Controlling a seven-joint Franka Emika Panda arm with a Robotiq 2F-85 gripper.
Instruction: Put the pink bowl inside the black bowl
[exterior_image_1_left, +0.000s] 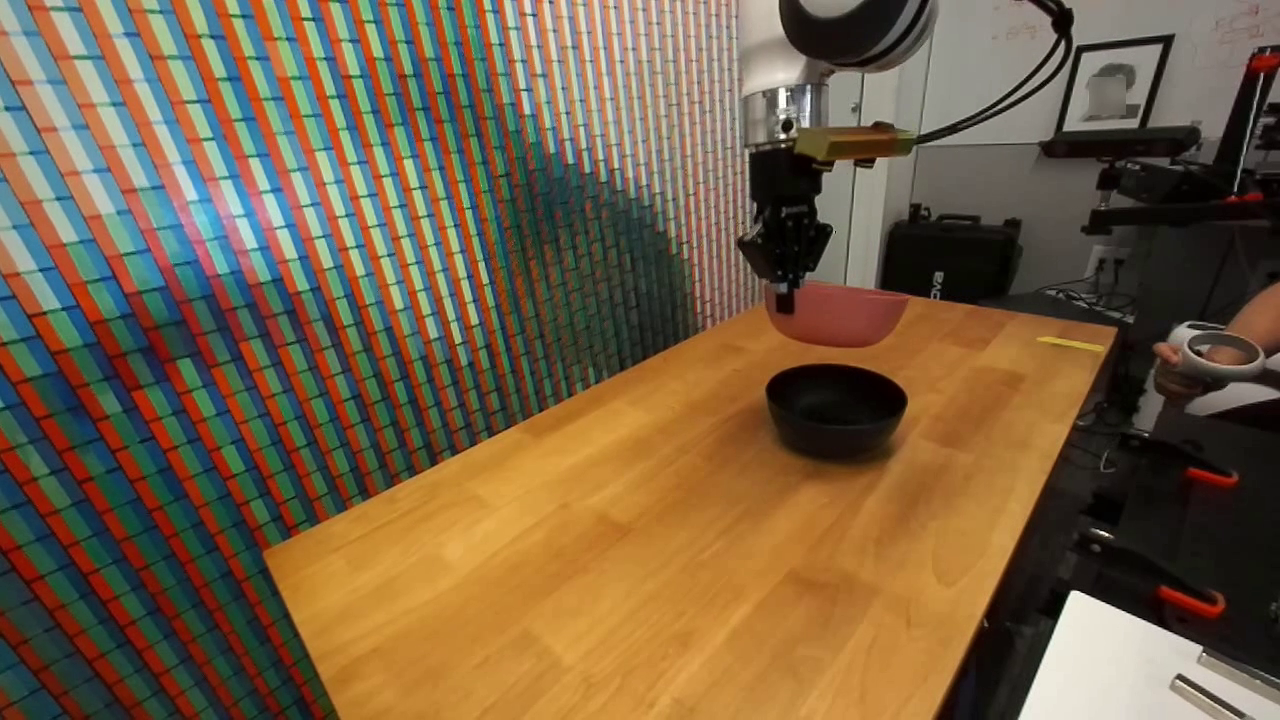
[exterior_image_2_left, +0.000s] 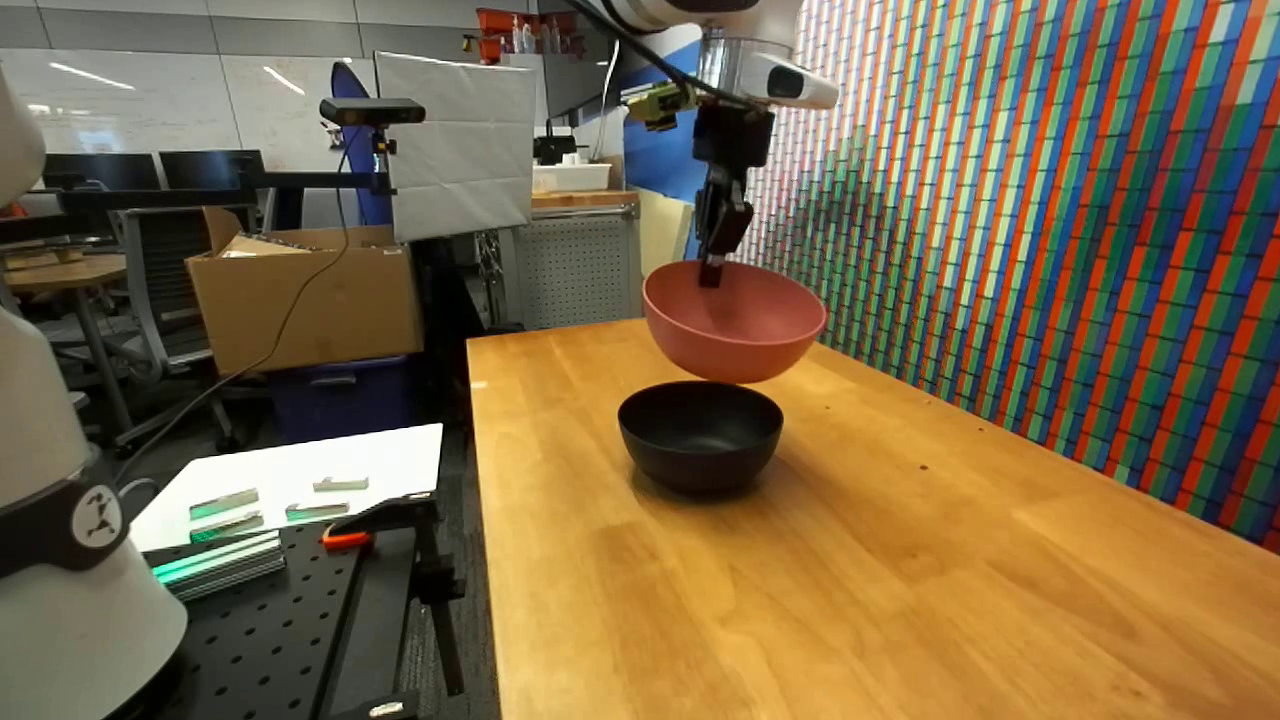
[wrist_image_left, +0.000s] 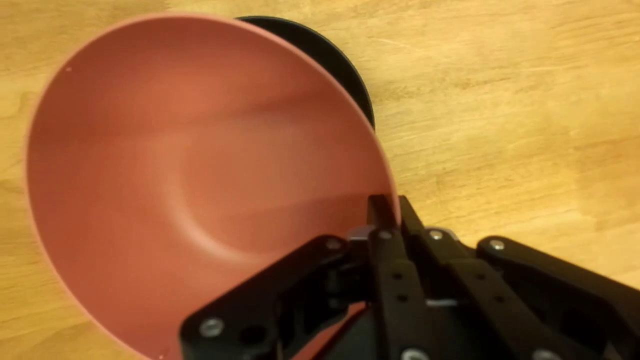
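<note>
The pink bowl (exterior_image_1_left: 850, 318) hangs in the air above the table, slightly tilted, and also shows in an exterior view (exterior_image_2_left: 735, 335) and in the wrist view (wrist_image_left: 225, 150). My gripper (wrist_image_left: 392, 207) is shut on its rim, one finger inside the wall and one outside; the gripper also shows in both exterior views (exterior_image_1_left: 785, 300) (exterior_image_2_left: 711, 274). The black bowl (exterior_image_1_left: 837, 425) stands upright on the table, lower than the pink bowl and apart from it, also in an exterior view (exterior_image_2_left: 700, 450). In the wrist view, the pink bowl hides most of the black bowl (wrist_image_left: 340, 67).
The wooden table (exterior_image_1_left: 600, 560) runs along a colourful tiled wall (exterior_image_1_left: 350, 250). A yellow strip (exterior_image_1_left: 1070, 343) lies near a table edge. A side table with a white board (exterior_image_2_left: 300, 465) and metal pieces stands beside it. A person's hand holds a controller (exterior_image_1_left: 1215, 355) beyond the table edge.
</note>
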